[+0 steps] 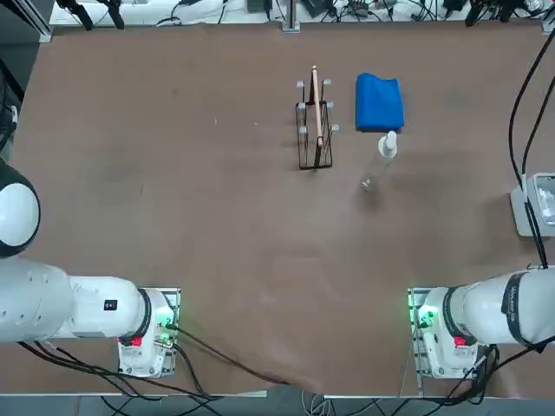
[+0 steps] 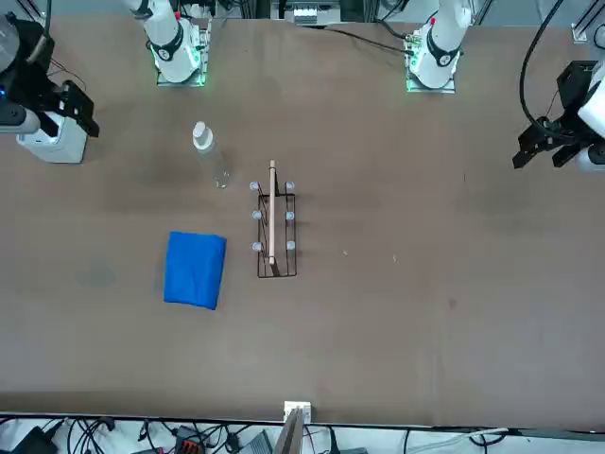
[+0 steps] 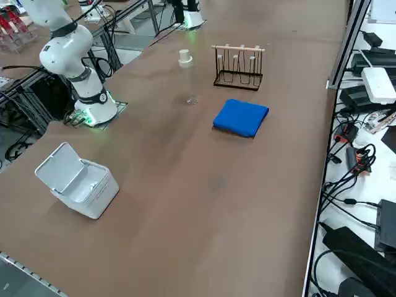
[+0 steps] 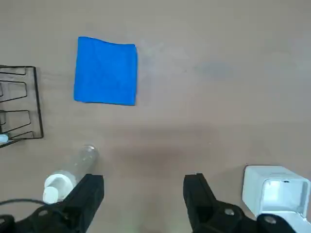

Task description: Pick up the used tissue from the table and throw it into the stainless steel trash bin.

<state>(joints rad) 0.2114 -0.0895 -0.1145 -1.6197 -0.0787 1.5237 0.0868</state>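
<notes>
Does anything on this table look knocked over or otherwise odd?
Nothing looks knocked over or odd: the clear bottle is standing upright. The open right gripper hovers over the table.

Even, fairly bright light covers the worktop [image 1: 234,217], with soft, faint shadows and a pale sheen; in the right wrist view, the jaws [image 4: 141,204] look dark against it.
</notes>
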